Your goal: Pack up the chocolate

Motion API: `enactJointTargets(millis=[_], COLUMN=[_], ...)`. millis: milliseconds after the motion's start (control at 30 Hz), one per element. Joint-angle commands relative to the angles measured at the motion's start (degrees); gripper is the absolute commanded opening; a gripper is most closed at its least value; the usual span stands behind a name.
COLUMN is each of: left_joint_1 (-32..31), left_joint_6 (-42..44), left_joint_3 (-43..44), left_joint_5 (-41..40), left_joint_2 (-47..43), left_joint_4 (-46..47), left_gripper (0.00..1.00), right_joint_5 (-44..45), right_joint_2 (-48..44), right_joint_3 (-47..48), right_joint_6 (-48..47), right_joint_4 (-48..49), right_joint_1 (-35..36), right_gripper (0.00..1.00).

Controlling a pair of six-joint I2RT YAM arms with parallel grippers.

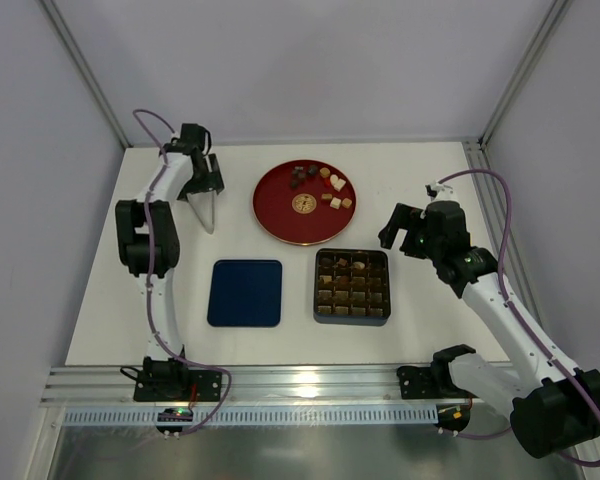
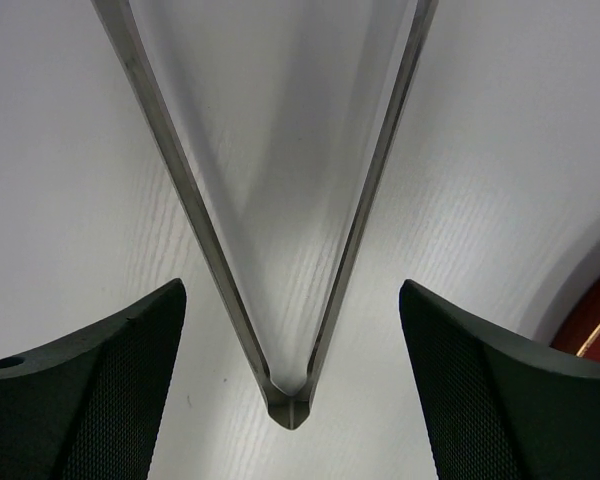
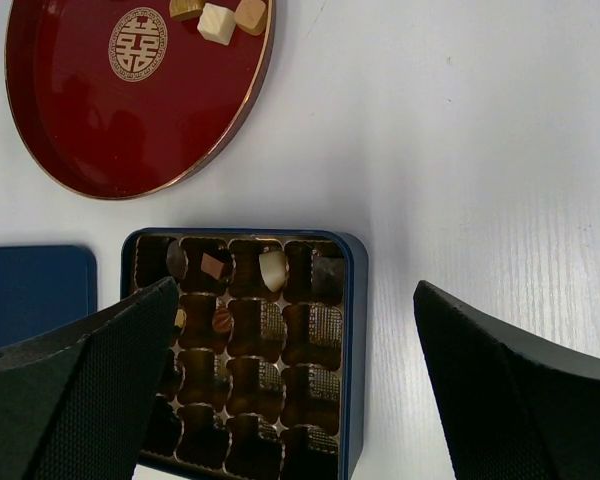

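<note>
Top external — chocolate (image 1: 337,184) on the red plate (image 1: 280,215) — some in the tray (image 1: 389,290).

Chocolate (image 1: 321,186) lies on a red plate (image 1: 277,210) by the far edge of the tabletop (image 1: 420,170); tray (image 1: 388,290) and lid (image 1: 245,293) sit centrally.

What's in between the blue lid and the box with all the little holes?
Nothing but a bare strip of white table. The top view shows it between the blue lid and the box.
</note>
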Motion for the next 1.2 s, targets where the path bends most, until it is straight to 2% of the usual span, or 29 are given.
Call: enactJointTargets(millis=[0,133,300,533,667,833,867,900,1067,1167], left_joint_1=[0.3,0.3,0.1,0.1,-0.3,-1.7,-1.9,-2.1,-2.8,-4.7], left_joint_6=[1.0,0.9,-0.3,-2.6,-3.8,-5.5,-6.2,-6.6,-8.4,-9.3], left_joint_3=[1.6,0.2,-4.3,-22.0,-35.0,-46.1,-47.5,-50.4,-58.1,-59.5], left_joint_5=[0.7,0.5,1.9,1.9,3.0,6.1,6.2,7.1,8.0,8.6], left_joint_2=[-6.1,-9.4,-16.0,-28.6,-35.6,-43.4,-44.3,-45.0,-47.5,-45.9], left_joint_4=[0.3,0.2,0.1,2.4,4.3,5.5,5.4,5.4,7.2,8.0], left_gripper=[0.85,0.84,0.77,0.66,0.61,0.51,0.50,0.45,0.43,0.40], right_joint_5=[0.0,-0.4,-0.2,-1.4,0.7,1.7,1.7,1.9,2.9,2.9], right_joint_2=[-0.6,-0.2,-0.5,-2.0,-2.2,-3.8,-3.9,-4.1,-3.9,-4.3], right_joint_3=[0.3,0.4,0.6,1.2,1.5,0.8,0.8,0.9,1.2,0.9], right_joint_6=[-1.0,-1.2,-1.2,-0.3,0.5,1.6,2.0,2.1,2.7,3.0], right_joint_4=[1.5,1.4,1.0,0.4,-0.7,-0.9,-0.8,-0.9,-1.2,-1.2], right_joint_1=[-0.1,0.0,-0.1,1.7,6.7,10.0,10.5,11.6,14.4,15.0], right_gripper=[1.00,1.00,1.00,1.00,1.00,1.00,1.00,1.00,1.00,1.00])
